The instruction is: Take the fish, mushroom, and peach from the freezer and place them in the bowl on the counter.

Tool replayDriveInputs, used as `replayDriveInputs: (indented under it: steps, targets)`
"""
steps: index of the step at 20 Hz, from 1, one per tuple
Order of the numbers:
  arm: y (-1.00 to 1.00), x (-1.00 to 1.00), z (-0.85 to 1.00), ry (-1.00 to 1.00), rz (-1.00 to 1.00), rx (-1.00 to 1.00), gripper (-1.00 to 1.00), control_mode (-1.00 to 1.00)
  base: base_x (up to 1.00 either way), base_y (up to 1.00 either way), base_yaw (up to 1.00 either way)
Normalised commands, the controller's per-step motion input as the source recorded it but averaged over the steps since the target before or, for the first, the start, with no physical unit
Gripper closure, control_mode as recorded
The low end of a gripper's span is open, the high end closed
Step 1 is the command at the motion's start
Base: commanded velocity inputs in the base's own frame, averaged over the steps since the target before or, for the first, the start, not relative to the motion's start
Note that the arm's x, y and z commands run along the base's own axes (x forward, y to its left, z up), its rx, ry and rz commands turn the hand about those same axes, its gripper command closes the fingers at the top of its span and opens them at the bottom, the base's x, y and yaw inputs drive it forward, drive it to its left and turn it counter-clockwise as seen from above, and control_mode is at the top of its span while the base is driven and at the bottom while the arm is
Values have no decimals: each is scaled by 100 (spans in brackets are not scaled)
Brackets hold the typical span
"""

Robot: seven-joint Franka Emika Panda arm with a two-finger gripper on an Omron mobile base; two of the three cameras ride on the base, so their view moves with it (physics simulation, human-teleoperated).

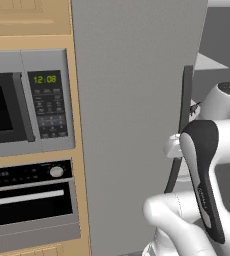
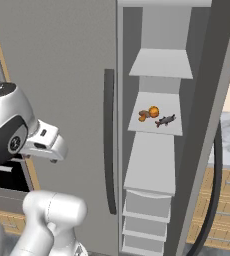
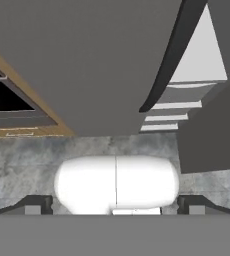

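A tall grey freezer (image 2: 72,60) stands with its right-hand door swung open, showing white inner shelves (image 2: 157,120) stacked one above another. On the middle shelf lie three small items close together. The fish (image 2: 165,120), slender and dark grey, lies flat on the right part of the shelf; in the right base view its long axis runs slightly uphill from lower left to upper right, one end toward the orange ball and the other toward the right wall. Which end is the head is too small to tell. The peach (image 2: 154,111), a round orange ball, sits just left of the fish. The mushroom (image 2: 144,115), a brown lump with an orange underside, touches or nearly touches the peach on its left.

A long dark vertical handle (image 2: 108,140) runs down the closed left door. Left of the freezer, a microwave (image 1: 27,102) sits above an oven (image 1: 29,200).

The gripper (image 3: 116,204) hangs at about door-handle height beside the freezer, pointing down at the grey floor, with its two dark fingertips (image 3: 34,205) set wide apart and nothing between them.
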Motion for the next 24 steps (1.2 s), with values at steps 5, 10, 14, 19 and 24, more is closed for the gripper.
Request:
replayDriveInputs:
  steps: [5, 10, 14, 19, 24]
  targets:
    - [0, 0, 0, 0, 0, 0, -100, -100, 0, 0, 0]
    - [0, 0, 0, 0, 0, 0, -100, 100, 0, -2, 0]
    - [0, 0, 0, 0, 0, 0, -100, 100, 15, -43, 0]
    - [0, 0, 0, 0, 0, 0, -100, 100, 58, -39, 0]
    - [0, 0, 0, 0, 0, 0, -100, 100, 48, -47, 0]
